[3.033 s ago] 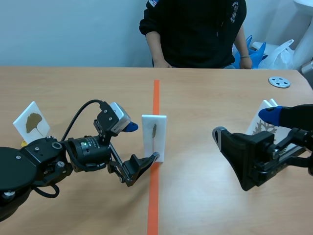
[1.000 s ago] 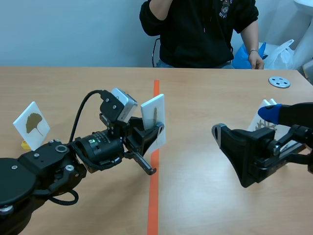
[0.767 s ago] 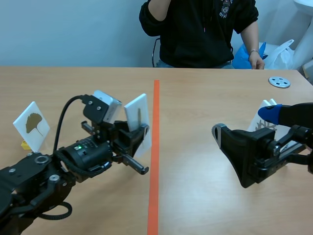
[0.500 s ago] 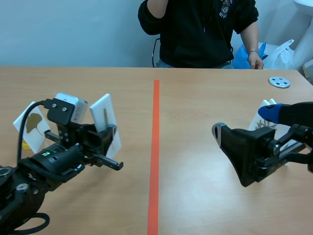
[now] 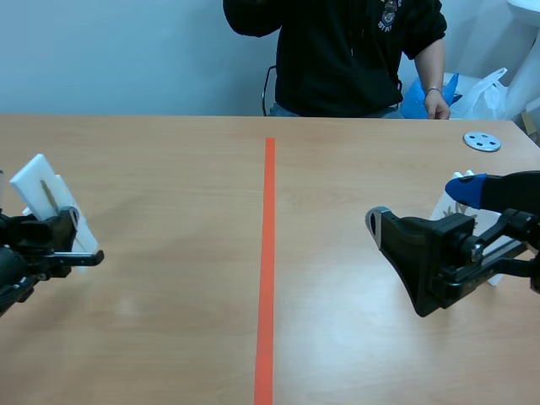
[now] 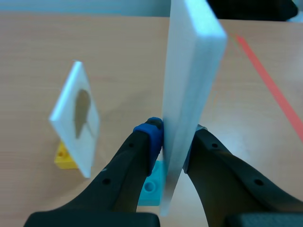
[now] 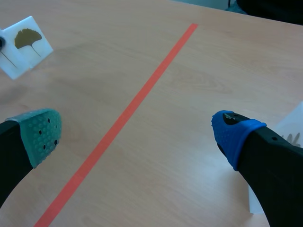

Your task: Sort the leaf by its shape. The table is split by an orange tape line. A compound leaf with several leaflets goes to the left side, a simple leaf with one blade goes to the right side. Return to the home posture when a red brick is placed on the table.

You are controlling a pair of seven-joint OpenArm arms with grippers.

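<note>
My left gripper (image 5: 59,236) is at the table's far left, shut on a white leaf card (image 5: 40,187). In the left wrist view the card (image 6: 189,90) stands edge-on between my fingers, so its leaf is hidden; a light blue brick (image 6: 151,187) sits at its foot. Just beside it a second white card with a fan-shaped ginkgo leaf (image 6: 78,118) stands on a yellow brick (image 6: 65,157). My right gripper (image 5: 422,208) hangs open on the right side of the orange tape line (image 5: 267,253), nothing between its pads (image 7: 40,135).
Another white card with a leaf (image 5: 450,213) stands behind my right gripper. A person in black sits across the table. A round metal disc (image 5: 482,141) lies at the far right. Plastic bags are behind the table's back right corner.
My left arm has carried the white card from the tape line to the far left, beside the ginkgo card. The right arm has stayed still.
</note>
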